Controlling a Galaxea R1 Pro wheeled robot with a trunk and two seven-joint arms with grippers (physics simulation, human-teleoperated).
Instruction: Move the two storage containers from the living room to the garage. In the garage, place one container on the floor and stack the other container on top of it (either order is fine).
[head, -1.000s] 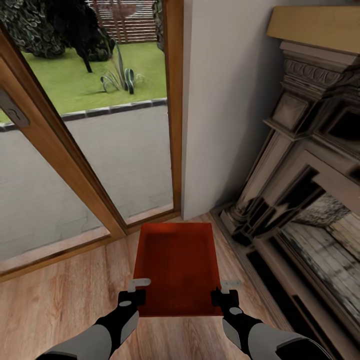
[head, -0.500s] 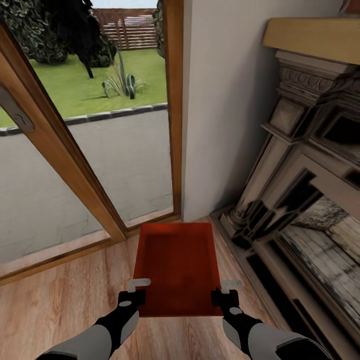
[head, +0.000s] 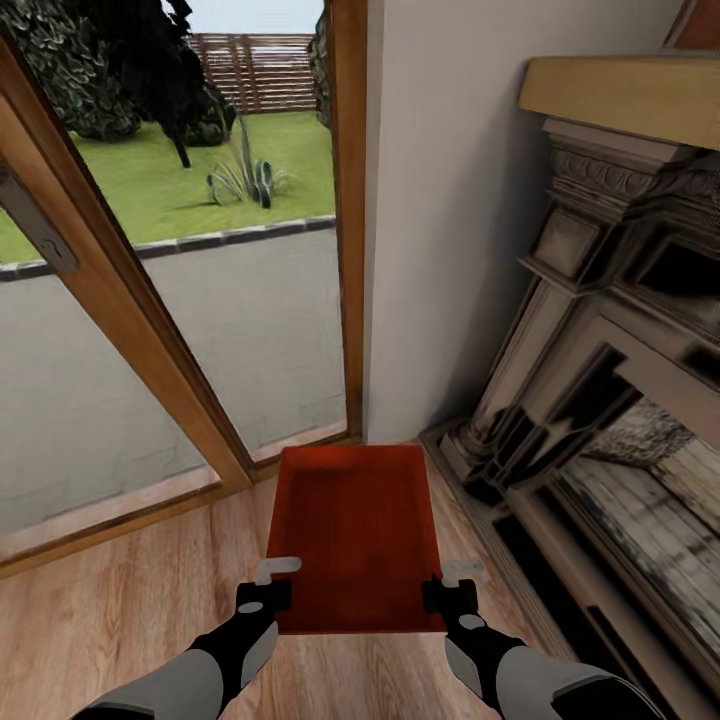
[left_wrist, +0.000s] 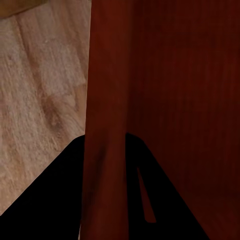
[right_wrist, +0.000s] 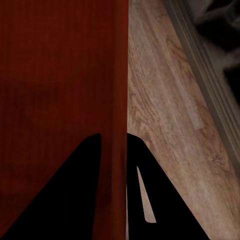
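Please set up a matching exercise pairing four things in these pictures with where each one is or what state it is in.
Things:
1. storage container
2. left hand
3. fireplace
4. glass door

Places or states:
A. stands along the right side of the room
B. looks out on a lawn
C. held over the wood floor by both hands
D. shut on the container's left wall

Pairs: 1-C, 2-D, 3-A, 4-B

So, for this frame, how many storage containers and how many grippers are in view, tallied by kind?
Storage containers: 1, the orange-red storage container.
Grippers: 2, the left gripper and the right gripper, each clamped on a side wall.
Total: 3.
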